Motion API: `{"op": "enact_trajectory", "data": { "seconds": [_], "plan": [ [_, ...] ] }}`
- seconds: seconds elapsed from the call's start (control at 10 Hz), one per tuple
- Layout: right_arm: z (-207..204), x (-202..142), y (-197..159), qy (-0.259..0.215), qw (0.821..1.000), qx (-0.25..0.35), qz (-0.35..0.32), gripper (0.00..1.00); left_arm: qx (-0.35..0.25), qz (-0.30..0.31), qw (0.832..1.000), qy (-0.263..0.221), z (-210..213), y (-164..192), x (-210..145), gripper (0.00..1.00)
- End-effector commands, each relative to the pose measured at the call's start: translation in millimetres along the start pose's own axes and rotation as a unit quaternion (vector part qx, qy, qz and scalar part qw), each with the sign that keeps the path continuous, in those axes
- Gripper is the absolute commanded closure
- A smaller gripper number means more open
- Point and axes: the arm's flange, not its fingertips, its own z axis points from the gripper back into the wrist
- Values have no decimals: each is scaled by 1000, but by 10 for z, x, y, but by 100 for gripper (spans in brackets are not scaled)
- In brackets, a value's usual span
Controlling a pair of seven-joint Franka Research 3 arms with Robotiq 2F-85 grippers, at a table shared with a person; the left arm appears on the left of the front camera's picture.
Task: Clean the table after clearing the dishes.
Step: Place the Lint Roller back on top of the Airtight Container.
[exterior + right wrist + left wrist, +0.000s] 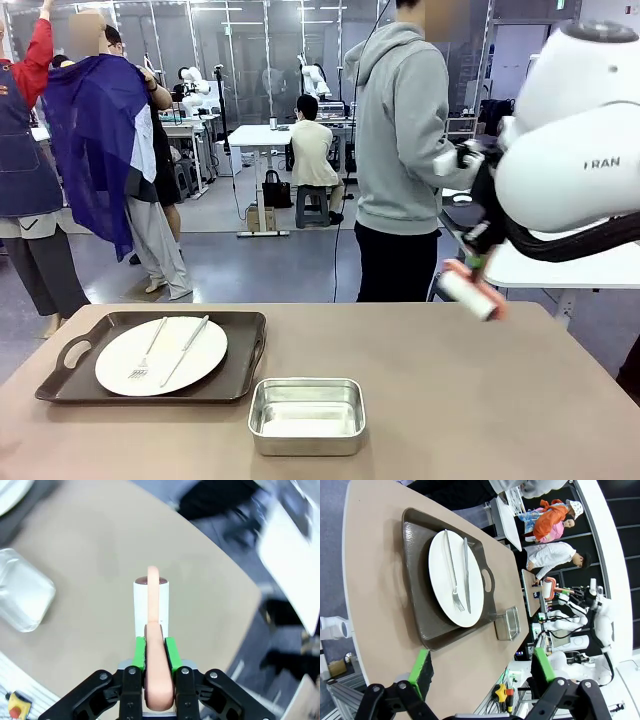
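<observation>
The brown table [450,400] carries a dark tray [60,375] at the left, with one white plate [115,365] on it. A fork [148,352] and a knife [185,350] lie on the plate. My right gripper [155,642] is shut on the pink handle of a white lint roller [151,605], held in the air over the table's far right part [468,294]. My left gripper [481,664] stands open and empty, above the table's edge near the tray [415,555] and plate [440,580].
A small steel pan [306,383] sits near the front middle, just right of the tray. A person in a grey hoodie [400,150] stands at the far side. A white-topped table [560,270] lies beyond the far right corner.
</observation>
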Motion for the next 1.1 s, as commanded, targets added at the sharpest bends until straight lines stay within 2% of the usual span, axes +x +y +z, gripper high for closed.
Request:
{"op": "enact_trajectory", "data": {
  "seconds": [0.0,0.1,0.3,0.4,0.5,0.6,0.7,0.8,1.0],
  "plan": [
    [99,48,348,-4,984,129,127,79,4,0,1000,4,25,-7,-18,0],
    [171,131,623,-6,965,184,185,79,4,0,1000,4,25,-7,-18,0],
    [259,289,1095,-14,934,217,282,79,4,0,1000,4,25,-7,-18,0],
    [233,402,1328,-5,922,213,323,79,4,0,1000,4,25,-7,-18,0],
    [163,478,1479,-2,915,202,348,79,4,0,1000,4,25,-7,-18,0],
    [82,541,1528,8,916,203,347,79,4,0,1000,4,25,-7,-18,0],
    [66,561,1515,0,926,172,335,79,4,0,1000,4,25,-7,-18,0],
    [142,408,1596,2,916,221,334,79,4,0,1000,4,25,-7,-18,0],
    [142,408,1596,2,916,221,334,79,4,0,1000,4,25,-7,-18,0]
  ]
}}
